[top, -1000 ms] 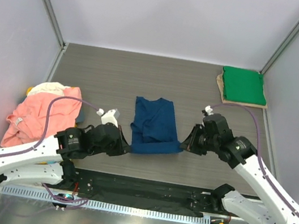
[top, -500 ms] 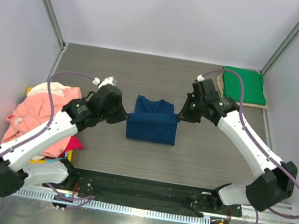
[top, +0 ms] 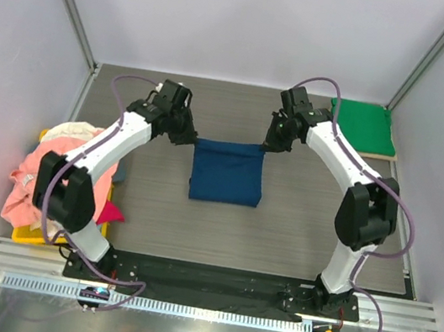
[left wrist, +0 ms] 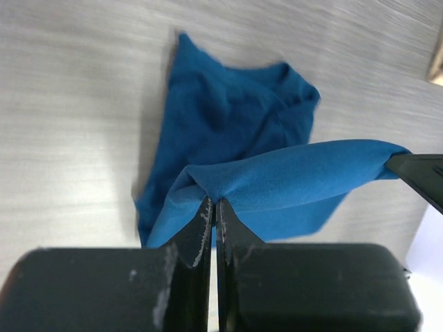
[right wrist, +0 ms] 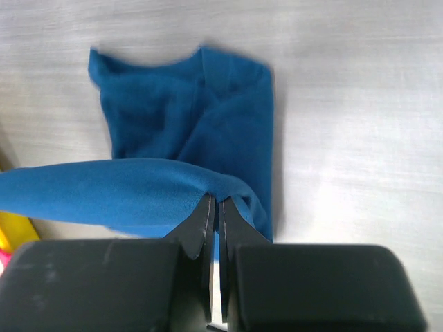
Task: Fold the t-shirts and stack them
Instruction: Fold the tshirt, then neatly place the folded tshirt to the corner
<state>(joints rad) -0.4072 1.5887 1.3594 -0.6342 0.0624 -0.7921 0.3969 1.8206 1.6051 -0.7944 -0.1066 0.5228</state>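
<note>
Navy t-shirt (top: 227,173), mid-table, its far edge stretched taut between the two arms. Left gripper (top: 189,137) is clamped on one corner and right gripper (top: 266,143) on the other; the near part appears to rest on the table (top: 306,223). Green t-shirt (top: 363,127) lies far right, salmon pink t-shirt (top: 41,174) is heaped left.

The white-shelled left arm (top: 120,136) and its twin, the right arm (top: 336,154), are smooth rounded links joined by black motor housings. A thin mauve cable (top: 122,81) loops along each. The matt black left claw (left wrist: 213,205) and right claw (right wrist: 214,202) each carry two wedge-shaped fingers (left wrist: 196,238) on a blocky body, with inner edges scuffed pale grey.
</note>
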